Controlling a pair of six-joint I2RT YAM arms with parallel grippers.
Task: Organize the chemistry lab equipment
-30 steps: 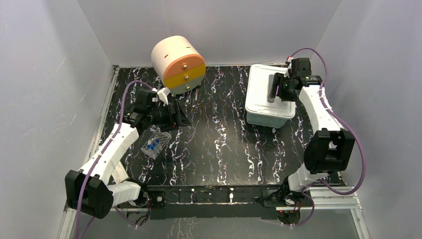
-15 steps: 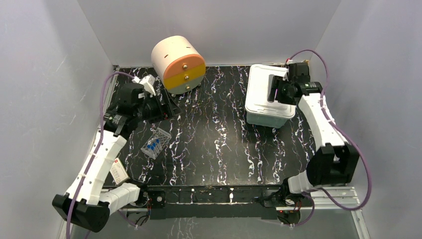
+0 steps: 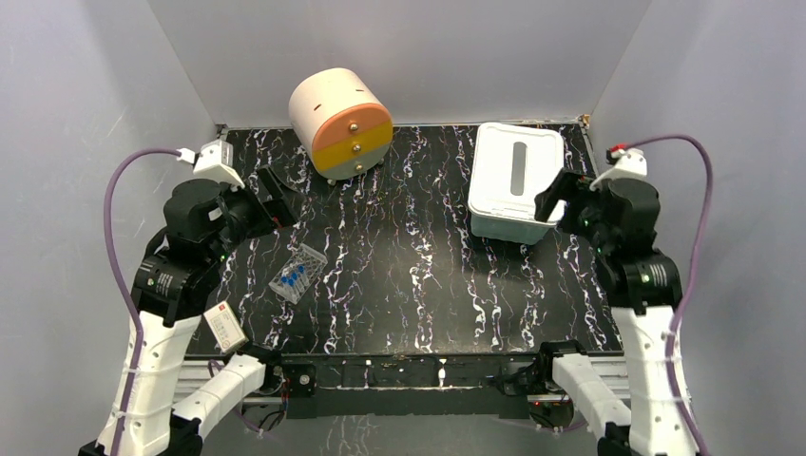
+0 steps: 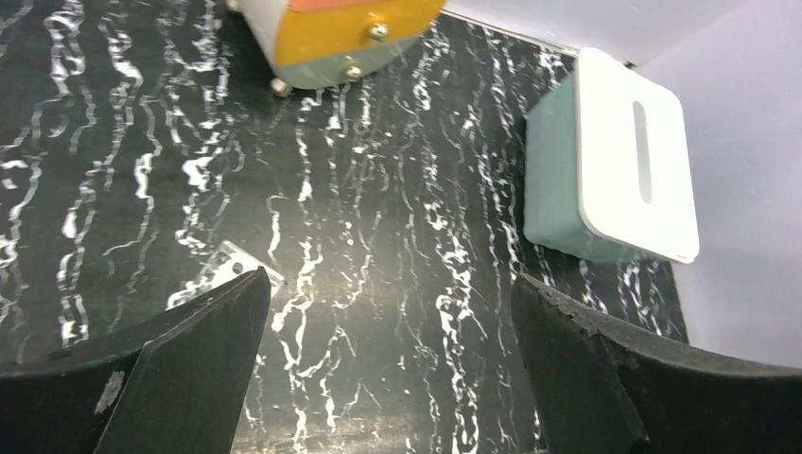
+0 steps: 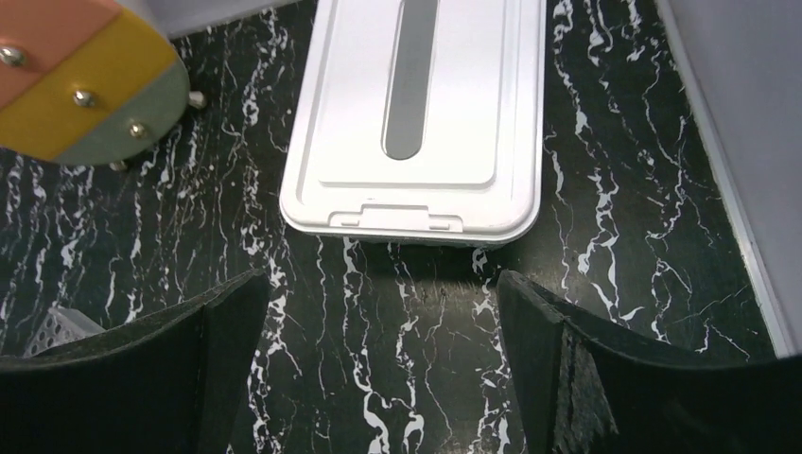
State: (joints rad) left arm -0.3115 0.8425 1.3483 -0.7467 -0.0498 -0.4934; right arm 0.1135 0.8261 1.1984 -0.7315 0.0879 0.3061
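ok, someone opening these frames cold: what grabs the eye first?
The cream, orange and yellow drum-shaped drawer unit at the back, left of centre, then the white-lidded teal bin at back right. On the black marbled table, left of centre, sits a clear tube rack with blue-capped test tubes. The left end effector and right end effector hang open and empty.

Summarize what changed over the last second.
The left gripper rose and moved toward the left wall; the right gripper withdrew from above the bin, back and rightward. Both jaws open, empty. The tube rack, drawer unit and bin stayed put.
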